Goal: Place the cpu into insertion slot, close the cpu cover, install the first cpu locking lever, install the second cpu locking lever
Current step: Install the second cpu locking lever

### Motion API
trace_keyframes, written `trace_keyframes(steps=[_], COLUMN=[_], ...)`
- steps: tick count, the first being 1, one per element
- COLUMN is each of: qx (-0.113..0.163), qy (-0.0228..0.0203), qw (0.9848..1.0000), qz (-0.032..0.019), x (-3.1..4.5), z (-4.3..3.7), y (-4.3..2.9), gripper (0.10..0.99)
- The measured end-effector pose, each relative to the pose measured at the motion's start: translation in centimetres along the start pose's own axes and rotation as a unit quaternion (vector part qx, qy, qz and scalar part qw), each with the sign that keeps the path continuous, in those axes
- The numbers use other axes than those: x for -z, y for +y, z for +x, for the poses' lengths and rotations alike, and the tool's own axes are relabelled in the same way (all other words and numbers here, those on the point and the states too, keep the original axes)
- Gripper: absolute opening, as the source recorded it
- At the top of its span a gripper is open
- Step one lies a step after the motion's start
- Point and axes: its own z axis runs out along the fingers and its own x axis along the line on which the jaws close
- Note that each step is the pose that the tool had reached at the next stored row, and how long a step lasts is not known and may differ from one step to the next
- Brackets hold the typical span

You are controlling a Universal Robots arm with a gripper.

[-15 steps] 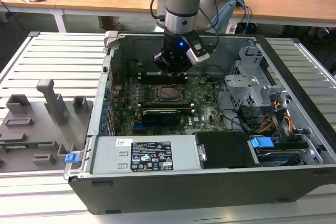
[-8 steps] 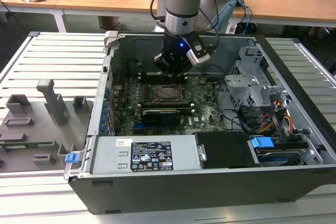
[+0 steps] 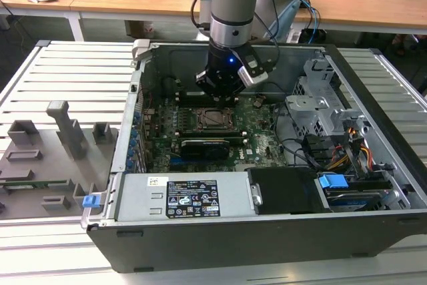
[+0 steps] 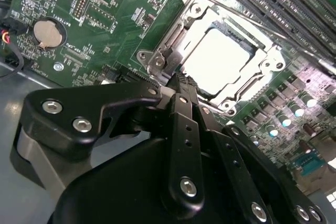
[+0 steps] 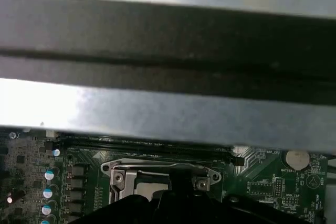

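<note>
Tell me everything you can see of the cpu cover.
The cpu cover is a thin, shiny silver metal frame, square with a square window. It lies closed and flat over the insertion slot on the green motherboard, and the pale metal top of the cpu shows through the window. In the second wrist view the tip of the black gripper sits at the cover's corner; contact cannot be told.

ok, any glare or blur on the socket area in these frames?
Second wrist view: the cpu top is blown out white by glare and the cpu cover shines; the end effector in the foreground looks sharp. First wrist view: a bright, blurred metal band crosses the frame above the socket. Exterior view: even lighting, no glare on the socket.
</note>
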Motion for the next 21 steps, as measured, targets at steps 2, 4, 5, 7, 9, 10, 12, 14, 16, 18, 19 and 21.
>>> trace_keyframes(steps=[2,4,5,7,9,10,12,14,16,18,19,21], qx=[0.000,0.000,0.000,0.000,0.000,0.000,0.000,0.000,0.000,0.000,0.000,0.000], qy=[0.0000,0.0000,0.0000,0.0000,0.0000,-0.0001,-0.0001,0.0000,-0.0001,0.0002,0.0012,0.0014], qw=[1.0000,1.0000,1.0000,1.0000,1.0000,1.0000,1.0000,1.0000,1.0000,1.0000,1.0000,1.0000], qz=[-0.0002,-0.0004,-0.0008,-0.0009,-0.0010,-0.0011,-0.0011,-0.0011,-0.0011,-0.0013,-0.0021,-0.0076], x=[0.01,0.22,0.39,2.38,2.83,2.85,2.86,2.88,2.89,2.89,2.88,2.86], z=[0.01,0.01,0.01,0.00,0.00,0.01,0.06,0.10,0.18,0.24,0.27,0.32], y=[-0.10,-0.09,-0.09,-0.05,-0.08,-0.24,-0.77,-1.40,-2.49,-3.28,-3.74,-4.35], gripper=[0.110,0.110,0.110,0.110,0.110,0.110,0.110,0.110,0.110,0.110,0.110,0.110])
